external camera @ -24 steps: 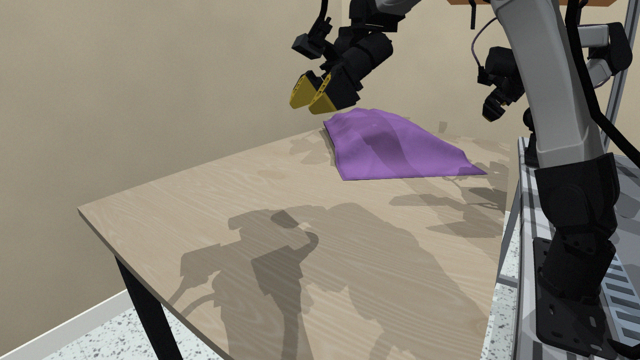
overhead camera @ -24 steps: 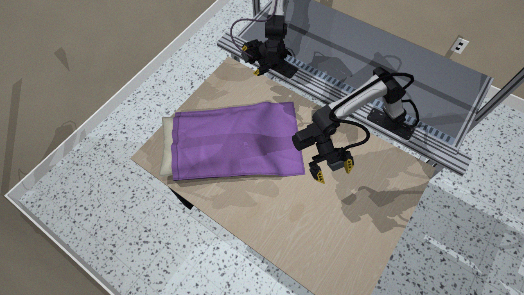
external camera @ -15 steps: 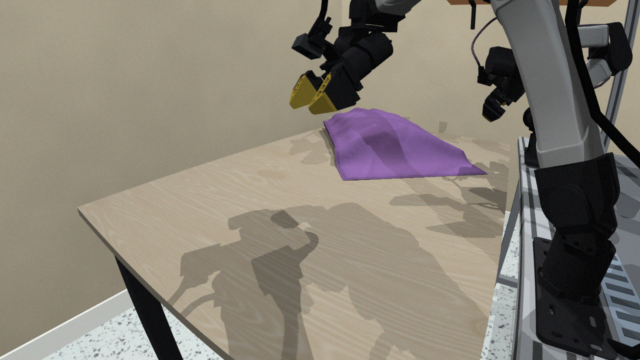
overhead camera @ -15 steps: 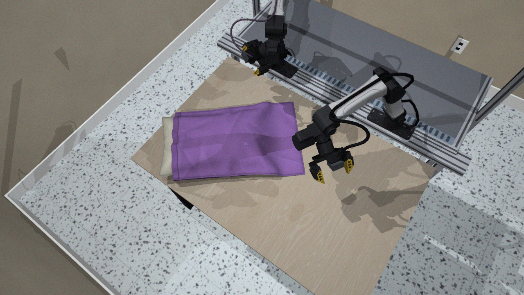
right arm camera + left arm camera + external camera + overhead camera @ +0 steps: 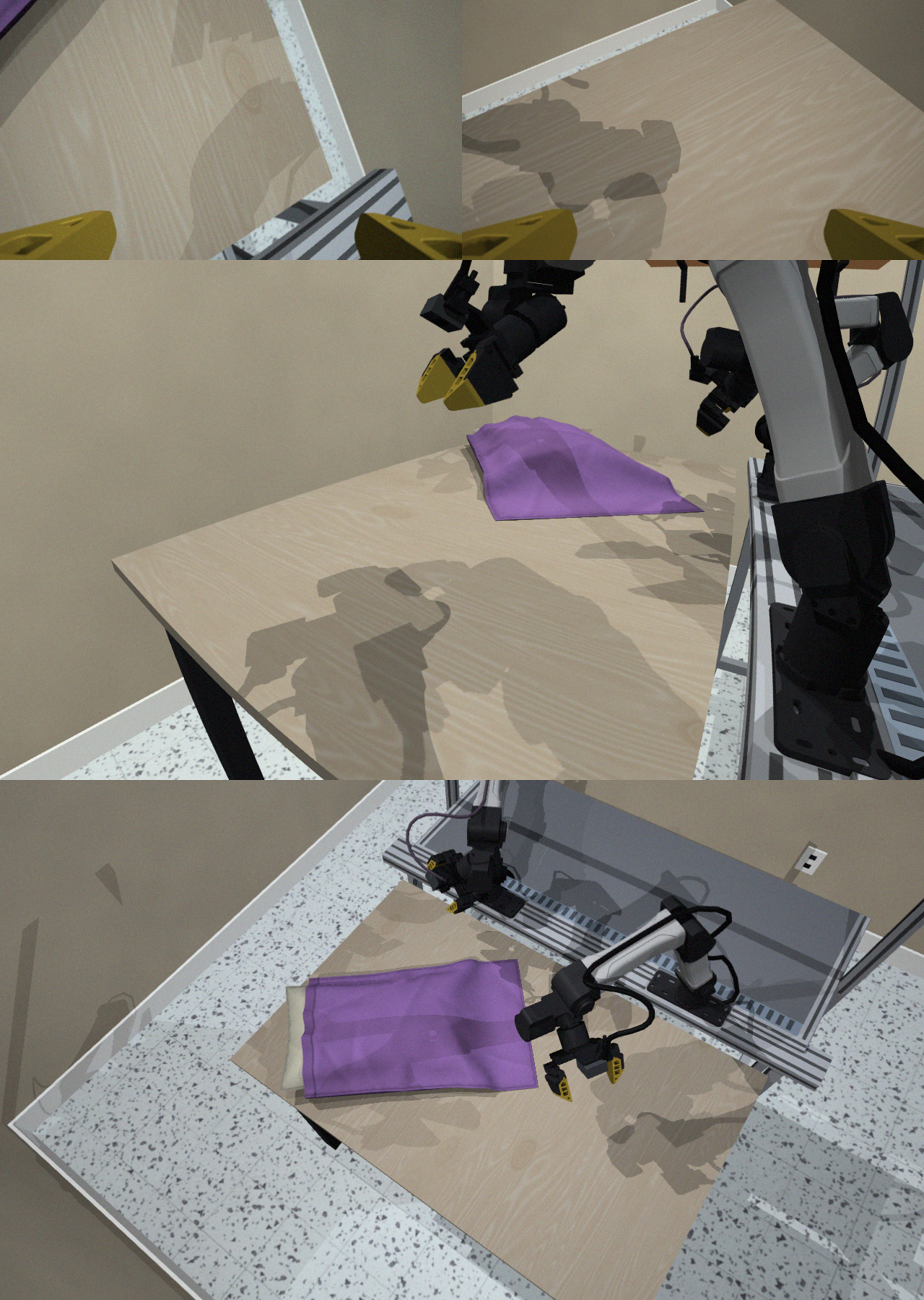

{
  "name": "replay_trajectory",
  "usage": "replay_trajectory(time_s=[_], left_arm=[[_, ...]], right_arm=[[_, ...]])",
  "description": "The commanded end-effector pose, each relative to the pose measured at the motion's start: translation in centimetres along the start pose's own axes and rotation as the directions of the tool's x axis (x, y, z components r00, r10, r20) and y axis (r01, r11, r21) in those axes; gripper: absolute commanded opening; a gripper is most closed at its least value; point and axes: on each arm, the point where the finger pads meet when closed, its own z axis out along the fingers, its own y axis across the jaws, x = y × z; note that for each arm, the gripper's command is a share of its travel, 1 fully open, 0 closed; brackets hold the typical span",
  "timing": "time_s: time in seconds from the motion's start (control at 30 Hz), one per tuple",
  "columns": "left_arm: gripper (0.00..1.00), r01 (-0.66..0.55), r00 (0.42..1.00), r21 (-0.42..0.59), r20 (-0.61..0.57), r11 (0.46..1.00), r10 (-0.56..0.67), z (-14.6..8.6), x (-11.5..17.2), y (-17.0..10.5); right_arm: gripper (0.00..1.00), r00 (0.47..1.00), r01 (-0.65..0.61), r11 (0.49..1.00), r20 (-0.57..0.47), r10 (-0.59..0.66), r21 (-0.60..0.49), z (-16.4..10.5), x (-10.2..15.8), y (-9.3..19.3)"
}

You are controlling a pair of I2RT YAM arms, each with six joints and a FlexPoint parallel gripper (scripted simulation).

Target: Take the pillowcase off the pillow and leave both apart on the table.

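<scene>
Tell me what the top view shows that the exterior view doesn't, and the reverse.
Only top: a wall outlet, and a clear look at the pillow's cream end sticking out.

Only exterior: an orange-brown strip at the upper edge.

Both: the purple pillowcase on the wooden table, with the left pincer and right pincer away from it.

Wooden table, purple pillowcase (pillow peeking out)
</scene>
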Motion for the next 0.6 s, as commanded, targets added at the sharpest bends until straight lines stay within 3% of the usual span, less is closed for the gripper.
replay_trajectory(time_s=[0.0, 0.57], left_arm=[[1.0, 0.013, 1.0, 0.004, 0.003, 1.0, -0.013, -1.3, -2.0, 0.3], [1.0, -0.017, 1.0, -0.023, -0.003, 1.0, 0.017, -2.4, -3.8, 0.2]], right_arm=[[1.0, 1.0, -0.003, 1.0, 0.007, 0.003, -0.002, -0.1, -0.3, 0.1], [1.0, 1.0, -0.003, 1.0, 0.007, 0.003, -0.002, -0.1, -0.3, 0.1]])
